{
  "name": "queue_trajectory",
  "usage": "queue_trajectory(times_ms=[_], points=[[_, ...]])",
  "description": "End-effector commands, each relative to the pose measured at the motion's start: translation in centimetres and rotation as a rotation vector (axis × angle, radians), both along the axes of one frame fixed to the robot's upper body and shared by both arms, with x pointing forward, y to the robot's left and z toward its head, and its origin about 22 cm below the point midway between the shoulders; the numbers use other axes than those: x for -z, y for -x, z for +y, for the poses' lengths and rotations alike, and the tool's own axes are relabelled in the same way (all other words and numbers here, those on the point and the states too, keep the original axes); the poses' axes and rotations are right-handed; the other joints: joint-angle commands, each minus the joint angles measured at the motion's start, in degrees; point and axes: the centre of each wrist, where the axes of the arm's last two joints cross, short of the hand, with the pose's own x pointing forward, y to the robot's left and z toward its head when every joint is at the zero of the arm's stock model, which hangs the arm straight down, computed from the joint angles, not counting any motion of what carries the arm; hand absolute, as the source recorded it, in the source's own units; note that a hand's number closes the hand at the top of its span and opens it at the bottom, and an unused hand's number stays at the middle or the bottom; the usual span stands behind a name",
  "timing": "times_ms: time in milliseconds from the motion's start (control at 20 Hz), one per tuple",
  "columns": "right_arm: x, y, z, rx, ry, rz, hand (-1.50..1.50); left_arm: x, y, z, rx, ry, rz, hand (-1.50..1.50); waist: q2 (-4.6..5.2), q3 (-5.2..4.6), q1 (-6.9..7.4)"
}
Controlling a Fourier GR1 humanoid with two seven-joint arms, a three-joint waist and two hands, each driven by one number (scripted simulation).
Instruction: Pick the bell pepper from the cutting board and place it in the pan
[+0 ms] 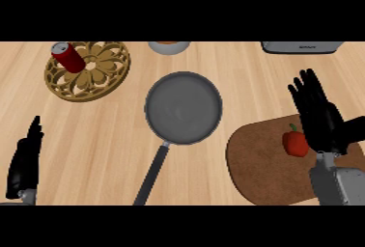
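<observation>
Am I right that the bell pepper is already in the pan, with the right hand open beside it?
No. The head view shows the bell pepper on the cutting board, not in the pan, which holds nothing. The rest stands: the right hand is open beside the pepper.

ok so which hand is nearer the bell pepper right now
Right. The right hand is open just beside the bell pepper on the cutting board, at its right side. The left hand rests open far across the counter at the view's left edge.
</observation>
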Motion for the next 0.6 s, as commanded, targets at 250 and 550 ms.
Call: queue_trajectory(times_ms=[250,550], points=[[-9.2,-1.8,-8.1,-0.210,0.168,-0.329,1.50,-6.8,-5.3,-6.3,0.283,0.291,-0.275,0.00,-1.95,1.70,0.65],[-4.5,6.0,-16.1,-0.065,0.712,-0.210,-1.50,-7.2,-4.7,-7.1,0.288,0.379,-0.226,0.00,-2.22,1.70,-1.23]])
